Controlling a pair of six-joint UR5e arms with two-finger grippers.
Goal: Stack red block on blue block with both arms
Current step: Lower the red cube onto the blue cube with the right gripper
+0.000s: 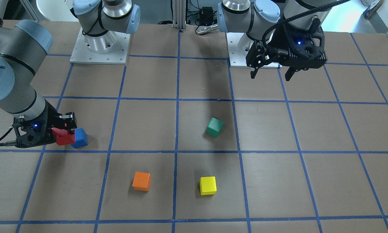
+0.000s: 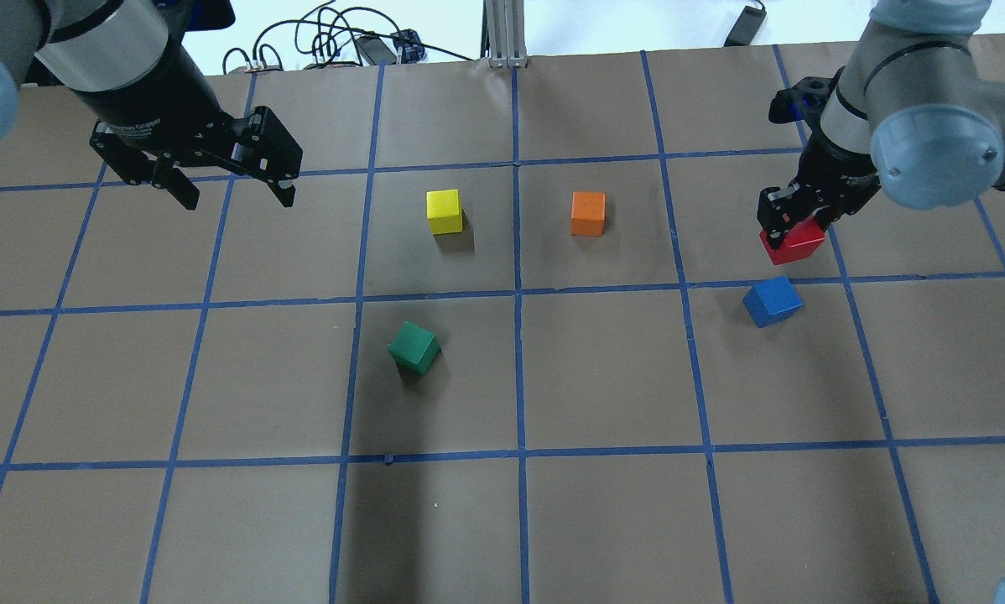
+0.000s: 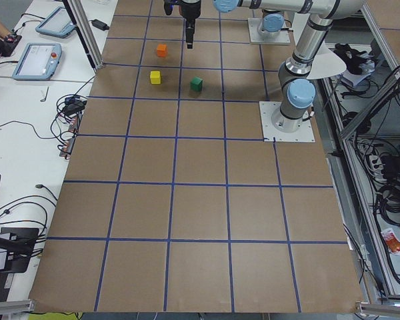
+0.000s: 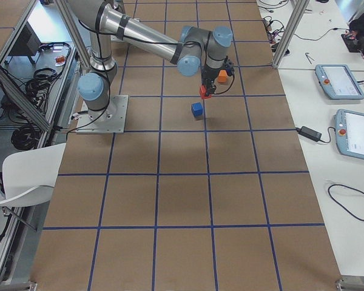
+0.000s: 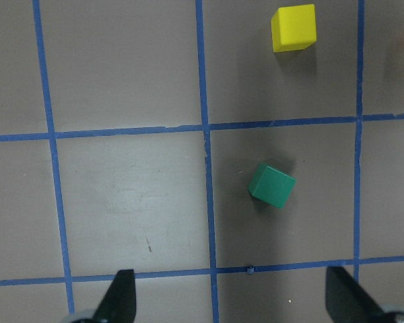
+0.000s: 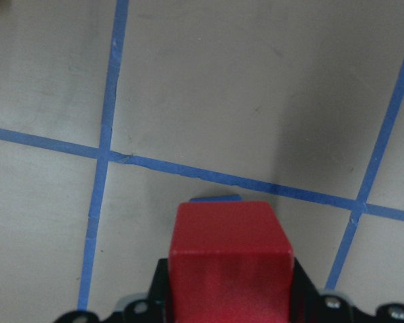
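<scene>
Gripping the red block (image 2: 794,243) in my right gripper (image 2: 794,225), I am holding it raised just above and beside the blue block (image 2: 772,301). My left gripper (image 2: 238,200) is hanging with its fingers spread wide, well apart from both.

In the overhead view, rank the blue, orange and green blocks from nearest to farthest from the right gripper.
1. blue block, just below the right gripper, which holds the red block.
2. orange block, one grid square toward the middle.
3. green block, beyond the centre line, on the left arm's side.
</scene>
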